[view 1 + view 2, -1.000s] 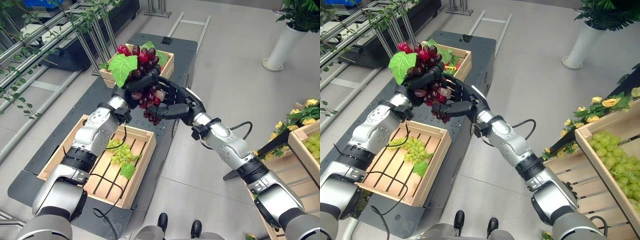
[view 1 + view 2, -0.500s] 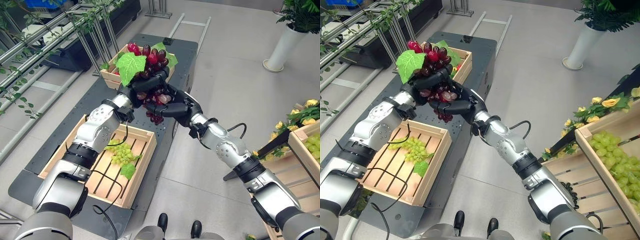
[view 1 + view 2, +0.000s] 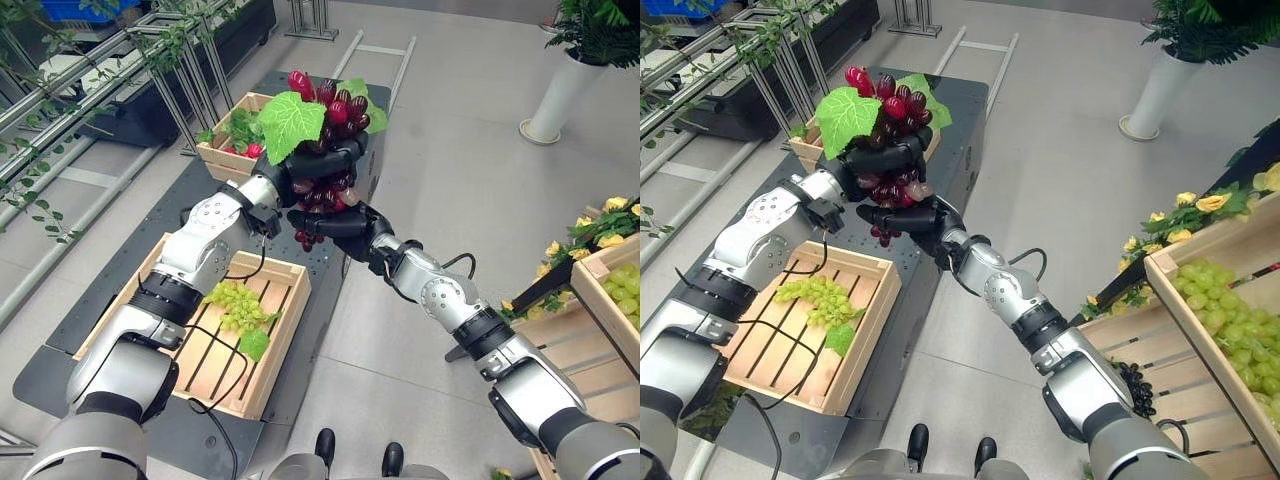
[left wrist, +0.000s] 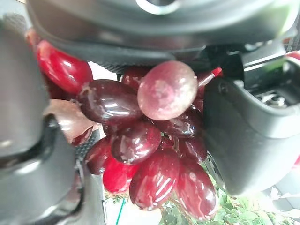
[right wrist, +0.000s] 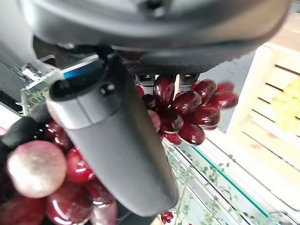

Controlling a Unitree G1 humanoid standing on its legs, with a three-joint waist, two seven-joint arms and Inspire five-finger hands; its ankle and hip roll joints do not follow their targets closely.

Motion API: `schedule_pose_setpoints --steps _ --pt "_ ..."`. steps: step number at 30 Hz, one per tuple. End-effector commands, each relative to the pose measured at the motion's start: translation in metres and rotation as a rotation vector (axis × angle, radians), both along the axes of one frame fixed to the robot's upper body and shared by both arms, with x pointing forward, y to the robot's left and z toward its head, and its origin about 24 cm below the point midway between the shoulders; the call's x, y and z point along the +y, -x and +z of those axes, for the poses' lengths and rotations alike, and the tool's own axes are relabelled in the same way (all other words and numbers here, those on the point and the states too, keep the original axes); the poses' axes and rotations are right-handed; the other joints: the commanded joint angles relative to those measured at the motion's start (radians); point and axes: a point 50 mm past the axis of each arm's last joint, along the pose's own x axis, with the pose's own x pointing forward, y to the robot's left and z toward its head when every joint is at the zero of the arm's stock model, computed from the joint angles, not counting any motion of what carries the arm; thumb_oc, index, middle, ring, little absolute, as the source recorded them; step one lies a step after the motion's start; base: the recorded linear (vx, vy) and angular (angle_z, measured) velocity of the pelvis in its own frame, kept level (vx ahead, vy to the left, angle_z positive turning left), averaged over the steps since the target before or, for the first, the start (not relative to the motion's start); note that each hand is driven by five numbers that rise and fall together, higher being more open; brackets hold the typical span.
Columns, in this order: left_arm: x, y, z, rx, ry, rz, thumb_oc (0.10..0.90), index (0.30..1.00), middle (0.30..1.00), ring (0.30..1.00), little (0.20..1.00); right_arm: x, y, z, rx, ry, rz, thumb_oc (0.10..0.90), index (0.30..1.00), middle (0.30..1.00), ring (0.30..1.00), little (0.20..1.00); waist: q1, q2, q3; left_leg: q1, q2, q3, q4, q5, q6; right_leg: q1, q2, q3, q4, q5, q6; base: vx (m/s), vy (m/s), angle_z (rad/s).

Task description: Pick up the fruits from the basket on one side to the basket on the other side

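A bunch of red grapes (image 3: 328,108) with green leaves (image 3: 292,122) is held up in the air over the dark cart (image 3: 330,290), between the two wooden crates. My left hand (image 3: 335,160) has its fingers curled round the bunch's middle; up close the grapes (image 4: 140,140) sit inside that grasp. My right hand (image 3: 340,222) lies against the lower part of the bunch with straight fingers pointing left, and a few grapes (image 3: 308,238) hang below them. In its wrist view the thumb (image 5: 117,140) stands beside the grapes (image 5: 187,112).
The near crate (image 3: 285,345) holds green grapes (image 3: 235,300) and a leaf. The far crate (image 3: 222,160) holds fruit and leaves. At the right a shelf crate (image 3: 1185,310) holds green grapes (image 3: 1235,320), with yellow flowers (image 3: 1210,205) nearby. Metal racks with vines (image 3: 90,80) line the left; a white planter (image 3: 555,90) stands far right.
The left hand has carried the red bunch to the right. The right hand's fingers are still straight under the bunch instead of cupping it.
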Motion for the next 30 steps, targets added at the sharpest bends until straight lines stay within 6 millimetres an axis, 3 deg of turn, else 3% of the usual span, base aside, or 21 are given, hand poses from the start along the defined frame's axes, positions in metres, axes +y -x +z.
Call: schedule_pose_setpoints --steps 1,10,12,13,25,26,27,28,30 --pt "-0.015 -0.008 0.038 -0.144 0.063 -0.067 0.400 0.300 0.300 0.300 0.300 0.020 -0.003 0.048 -0.172 -0.192 -0.037 0.800 0.900 0.900 0.900 0.900 0.015 0.029 -0.255 0.001 -0.052 0.002 -0.018 -0.068 -0.017 -0.012 0.023 0.020 0.002 -0.001 -0.035 0.00 0.000 0.00" --pt "-0.009 -0.014 0.024 -0.092 0.009 -0.051 0.400 0.300 0.300 0.300 0.300 0.009 -0.008 0.066 -0.288 -0.162 -0.130 0.800 0.900 0.900 0.900 0.900 0.010 0.031 -0.257 0.005 -0.051 0.011 -0.018 -0.069 -0.015 -0.013 0.022 0.026 0.002 0.003 -0.032 0.00 0.000 0.00" --pt "-0.008 -0.014 0.022 -0.082 0.004 -0.037 0.400 0.300 0.300 0.300 0.300 0.005 -0.008 0.067 -0.289 -0.168 -0.154 0.482 0.422 0.422 0.422 0.422 0.009 0.032 -0.256 0.005 -0.051 0.013 -0.018 -0.069 -0.015 -0.012 0.021 0.027 0.002 0.003 -0.032 0.00 0.000 0.00" --pt "-0.006 -0.015 0.021 -0.075 0.007 -0.027 0.400 0.300 0.300 0.300 0.300 0.003 -0.009 0.067 -0.282 -0.183 -0.165 0.400 0.300 0.300 0.300 0.300 0.008 0.032 -0.257 0.006 -0.051 0.013 -0.018 -0.070 -0.015 -0.012 0.021 0.029 0.002 0.002 -0.031 0.00 0.000 0.00" --pt "0.005 -0.020 0.014 -0.062 0.047 0.059 0.400 0.300 0.300 0.300 0.300 -0.005 -0.012 0.059 -0.223 -0.255 -0.182 0.400 0.300 0.300 0.300 0.300 0.000 0.033 -0.250 0.009 -0.049 0.021 -0.018 -0.076 -0.014 -0.013 0.020 0.032 0.002 -0.001 -0.031 0.00 0.001 -0.01" --pt "0.006 -0.020 0.013 -0.055 0.047 0.071 0.493 0.439 0.439 0.439 0.439 -0.006 -0.012 0.058 -0.217 -0.260 -0.186 0.400 0.300 0.300 0.300 0.300 0.000 0.033 -0.250 0.010 -0.049 0.022 -0.018 -0.076 -0.014 -0.012 0.020 0.032 0.002 -0.001 -0.031 0.00 0.000 0.00" --pt "0.008 -0.021 0.011 -0.046 0.044 0.087 0.714 0.771 0.771 0.771 0.771 -0.007 -0.013 0.058 -0.212 -0.266 -0.187 0.400 0.300 0.300 0.300 0.300 -0.001 0.034 -0.250 0.010 -0.049 0.023 -0.018 -0.077 -0.014 -0.012 0.021 0.033 0.002 -0.001 -0.031 0.00 0.000 0.00" --pt "0.010 -0.022 0.009 -0.035 0.044 0.105 0.800 0.900 0.900 0.900 0.900 -0.007 -0.013 0.058 -0.208 -0.270 -0.190 0.400 0.300 0.300 0.300 0.300 -0.001 0.034 -0.249 0.011 -0.048 0.023 -0.018 -0.077 -0.015 -0.012 0.021 0.033 0.002 -0.001 -0.031 0.00 0.000 0.00" --pt "0.016 -0.024 0.004 -0.012 0.038 0.132 0.800 0.900 0.900 0.900 0.900 -0.008 -0.014 0.057 -0.204 -0.273 -0.197 0.400 0.300 0.300 0.300 0.300 -0.003 0.034 -0.248 0.013 -0.048 0.025 -0.018 -0.077 -0.015 -0.010 0.020 0.033 0.002 -0.002 -0.031 0.00 0.000 0.00"
